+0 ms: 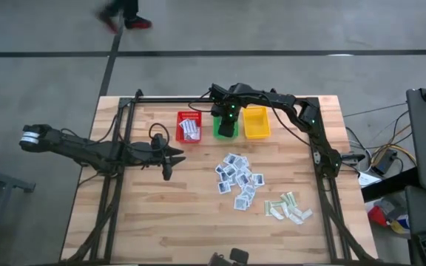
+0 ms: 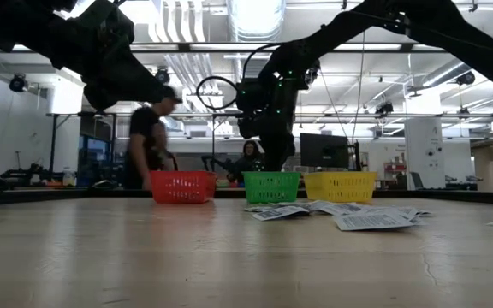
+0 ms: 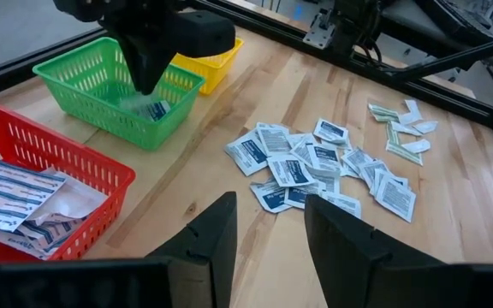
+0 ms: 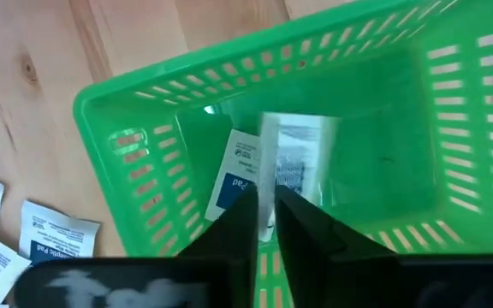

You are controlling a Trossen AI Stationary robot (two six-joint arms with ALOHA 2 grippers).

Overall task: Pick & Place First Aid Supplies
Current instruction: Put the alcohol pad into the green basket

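My right gripper (image 4: 266, 201) points down into the green basket (image 4: 144, 94), its fingers a narrow gap apart. Just beyond the fingertips a white-blue packet (image 4: 302, 158) shows blurred. Another packet (image 4: 232, 180) lies flat on the basket's floor. A pile of small square white-blue packets (image 1: 237, 179) lies on the table, with pale green-beige strips (image 1: 288, 208) to its right. My left gripper (image 3: 268, 239) hangs open above bare wood, left of the pile (image 3: 315, 167). My right gripper stands over the blurred packet inside the green basket, coming from above. Whether its fingertips touch the packet cannot be told.
A red basket (image 1: 189, 127) with oblong blue-striped packets (image 3: 15, 192) stands left of the green one, a yellow basket (image 1: 256, 123) right of it, all near the far edge. A dark frame rail (image 1: 198, 99) runs behind them. A person (image 2: 148, 137) stands beyond the table.
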